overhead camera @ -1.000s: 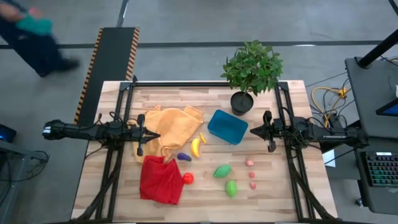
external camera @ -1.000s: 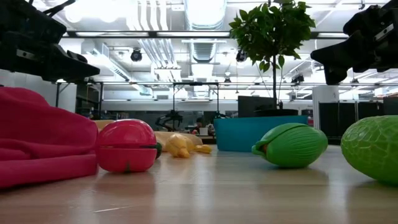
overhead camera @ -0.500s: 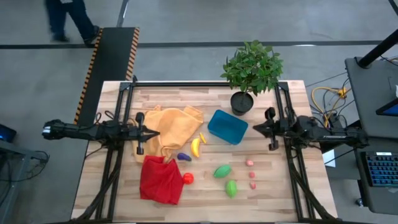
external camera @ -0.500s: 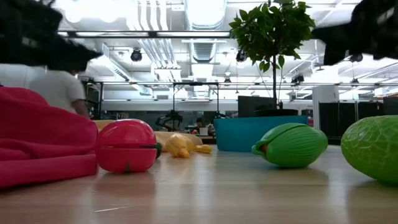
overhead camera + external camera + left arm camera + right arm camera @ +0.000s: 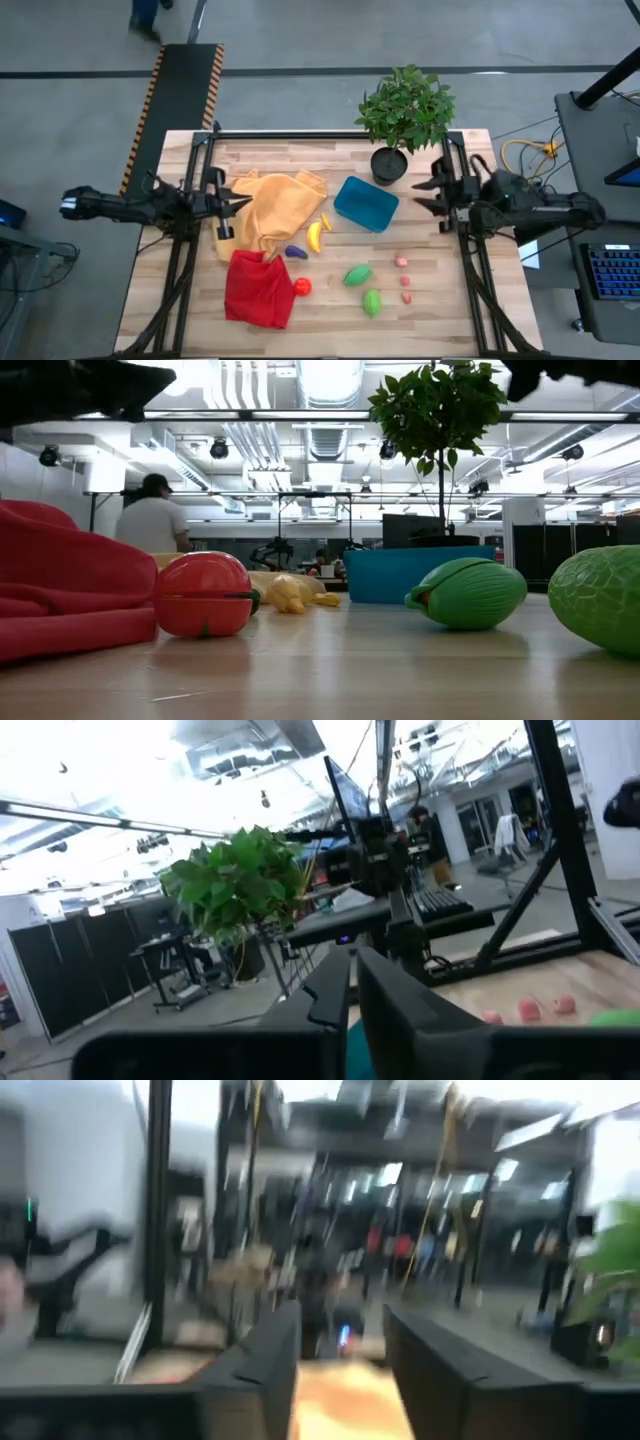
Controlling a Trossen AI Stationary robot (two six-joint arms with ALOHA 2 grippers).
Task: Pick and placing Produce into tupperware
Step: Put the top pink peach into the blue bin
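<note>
Table [image 5: 440,300]: light wooden top with black rails along both sides.
Potted plant [image 5: 405,108]: leafy green, in a black pot at 12 o'clock of the table's middle, just beyond the container.
Yellow-orange cloth [image 5: 275,205]: crumpled at 10 o'clock, its left edge under the left gripper.
Red cloth [image 5: 258,288]: bunched at 8 o'clock, directly below the yellow-orange one.
Left gripper [image 5: 238,204]: raised over the left rail at 9 o'clock, pointing toward the table's middle; the left wrist view shows its two dark fingers [image 5: 395,1005] almost together with only a slim gap, holding nothing.
Right gripper [image 5: 422,194]: raised over the right rail at 3 o'clock, facing the container; the right wrist view shows its fingers [image 5: 272,1360] spread well apart, gripping nothing.
Tupperware [image 5: 366,203]: blue-teal shallow container just right of centre, between the plant pot and the fruit, with no produce inside.
Banana [image 5: 314,236]: yellow, at 7 o'clock of the tupperware, beside the yellow-orange cloth's edge.
Green ovals: one [image 5: 357,275] below the tupperware, the second [image 5: 372,302] just past it toward 6 o'clock; both lie close to the low camera.
Red round fruit [image 5: 302,287]: touching the red cloth's right edge.
Purple piece [image 5: 295,252]: just below the banana.
Pink pieces [image 5: 402,262]: three tiny ones in a line at 5 o'clock, well apart from both grippers.
Person [image 5: 152,520]: seen from behind in the room beyond the table.
</note>
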